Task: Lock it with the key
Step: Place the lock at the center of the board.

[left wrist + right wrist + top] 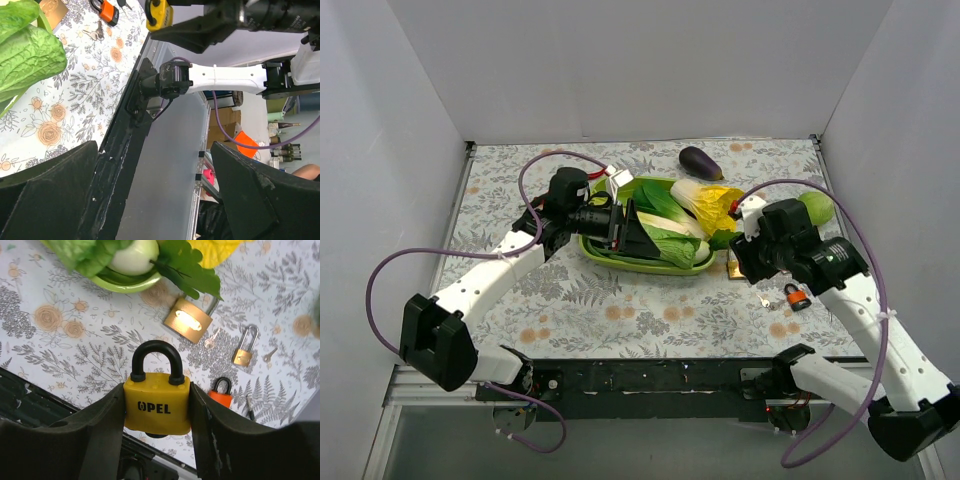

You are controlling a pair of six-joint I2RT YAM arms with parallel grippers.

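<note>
My right gripper [157, 407] is shut on a yellow OPEL padlock [157, 402] with a black shackle and holds it upright above the table. The padlock also shows in the left wrist view [159, 15]. Loose keys lie on the floral cloth below: one [212, 338] by the big brass padlock, one [268, 356] by the small brass padlock, and a dark one [250, 407] by the orange padlock. My left gripper [632, 232] hovers over the green bowl, pointing towards the right arm. Its jaws [155, 200] are wide open and empty.
A big brass padlock [188, 320], a small brass padlock [243, 352] and an orange padlock [220, 392] lie on the cloth. A green bowl [620, 262] of leafy vegetables sits mid-table. An eggplant [700, 161] lies at the back. White walls enclose three sides.
</note>
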